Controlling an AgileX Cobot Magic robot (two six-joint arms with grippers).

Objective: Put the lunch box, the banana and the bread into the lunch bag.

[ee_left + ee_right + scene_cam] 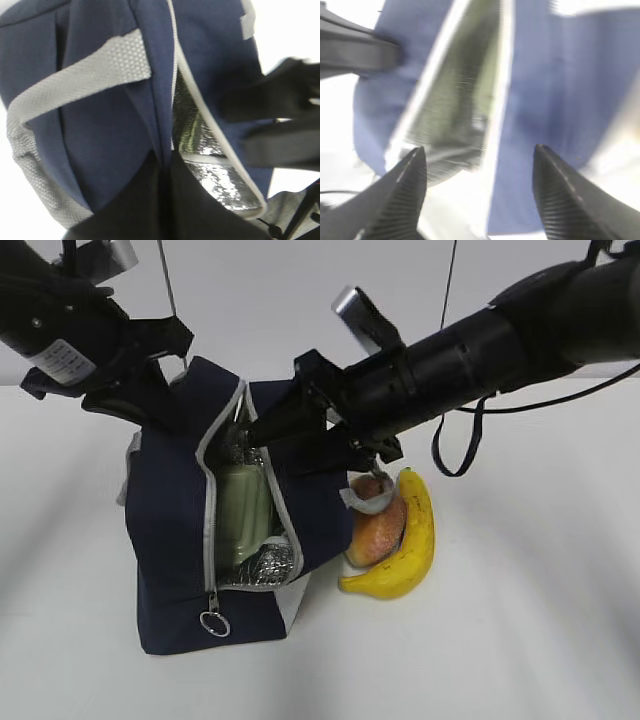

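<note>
Exterior view: lunch bag (170, 540), navy w/ grey zipper, stands on the white table (520, 640) left of centre, long axis running from the camera away, zipper slit open along the top, ring pull (213, 623) hanging at the near end. Silver lining shows in the opening. Lunch box (245, 510) sits inside the bag on edge, pale green lid facing up thru the slit, long side along the bag's length. Banana (408, 540) lies on the table just right of the bag, long axis roughly near-far, curve bowing right, far tip pointing away, near tip toward the bag's front corner. Bread (376, 530) lies betw. bag and banana, touching the banana's inner curve.

Right arm comes in from upper right, slanting down-left; right gripper (243, 435) is at the far end of the opening, above the lunch box. Right wrist view: fingers (405, 195) spread wide, released, nothing betw. them, bag opening beyond, blurred.

Left arm enters top left; left gripper (165, 165) is clenched on the bag's fabric edge beside the zipper, at the far left side.
</note>
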